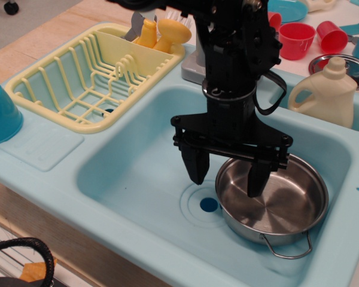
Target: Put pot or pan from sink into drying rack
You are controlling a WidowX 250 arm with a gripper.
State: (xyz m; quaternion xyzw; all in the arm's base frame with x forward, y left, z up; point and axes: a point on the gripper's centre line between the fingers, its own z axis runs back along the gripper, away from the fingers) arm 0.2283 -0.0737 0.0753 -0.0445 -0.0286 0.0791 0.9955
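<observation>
The shiny steel pan (278,203) with wire loop handles sits on the floor of the light-blue sink (131,173), right of the drain hole (209,205). My black gripper (226,177) is open and hangs low over the pan's left rim, one finger (197,166) outside the rim above the sink floor, the other finger (257,179) inside the pan. It holds nothing. The pale yellow drying rack (78,78) stands at the back left, with a brush and utensils in its end compartment.
A blue bowl (0,113) sits at the left edge. The grey faucet base (194,66) stands behind the sink. A cream detergent bottle (326,92), red cups (296,39) and a lid lie at the back right.
</observation>
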